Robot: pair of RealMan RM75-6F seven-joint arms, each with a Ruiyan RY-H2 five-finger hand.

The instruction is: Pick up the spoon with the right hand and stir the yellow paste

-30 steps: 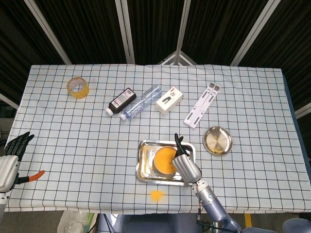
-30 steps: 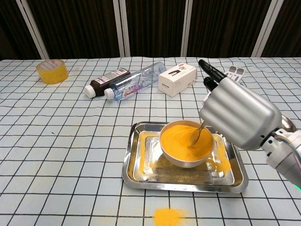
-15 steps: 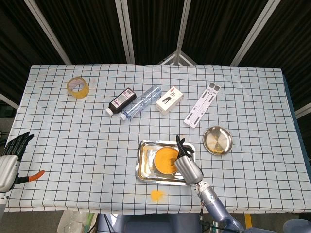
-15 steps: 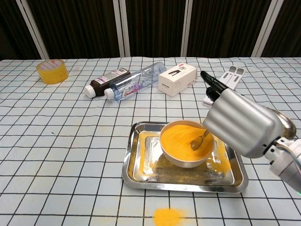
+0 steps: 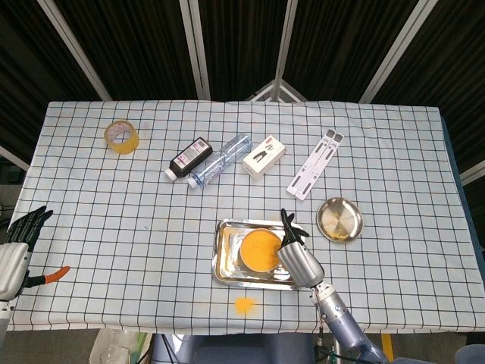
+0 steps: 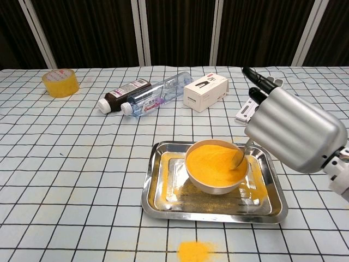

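A white bowl (image 6: 215,184) full of yellow paste (image 6: 211,162) stands in a steel tray (image 6: 158,202) near the table's front edge; the head view shows the paste (image 5: 258,247) and tray (image 5: 222,265) too. My right hand (image 6: 294,128) hovers at the bowl's right rim and holds a metal spoon (image 6: 240,156), whose bowl end dips into the paste at the right side. In the head view the right hand (image 5: 298,256) covers the tray's right part. My left hand (image 5: 17,243) hovers at the table's left edge, fingers apart, holding nothing.
Spilled yellow paste (image 6: 194,251) lies in front of the tray. Behind are a dark bottle (image 6: 122,93), a clear water bottle (image 6: 157,97), a white box (image 6: 205,91), a tape roll (image 6: 60,82) and a white stand (image 5: 314,164). A small steel dish (image 5: 339,219) sits right.
My right hand has shifted to the right and drawn the spoon from the middle of the paste to the bowl's right rim. The left hand has not moved.
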